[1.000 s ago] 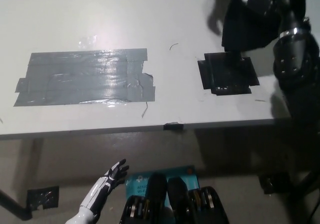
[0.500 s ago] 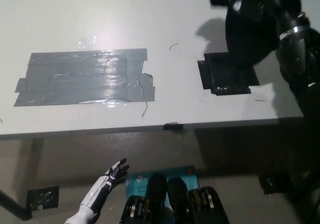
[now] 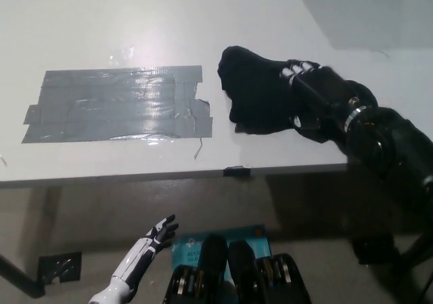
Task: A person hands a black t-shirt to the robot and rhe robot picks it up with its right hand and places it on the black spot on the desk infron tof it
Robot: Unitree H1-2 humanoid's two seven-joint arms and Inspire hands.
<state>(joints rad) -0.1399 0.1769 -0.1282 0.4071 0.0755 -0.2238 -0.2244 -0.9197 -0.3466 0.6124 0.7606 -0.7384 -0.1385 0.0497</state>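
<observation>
The black t-shirt (image 3: 256,91) lies bunched on the white desk (image 3: 135,19), right of centre. It covers the place where the black spot was, and none of the spot shows. My black right hand (image 3: 308,94) rests on the shirt's right side with its fingers curled into the cloth; the arm comes in from the lower right. My white left hand (image 3: 154,240) hangs below the desk edge at the lower left, open, fingers apart, holding nothing.
A large patch of grey tape (image 3: 118,104) lies on the desk's left half. A small black clip (image 3: 237,171) sits on the front edge. A blue item (image 3: 196,240) is on the floor below. A soft shadow falls on the desk's far right corner.
My right arm has come down and to the left from the far right with the t-shirt. The shirt now rests on the desk over the black spot. The left hand has not moved.
</observation>
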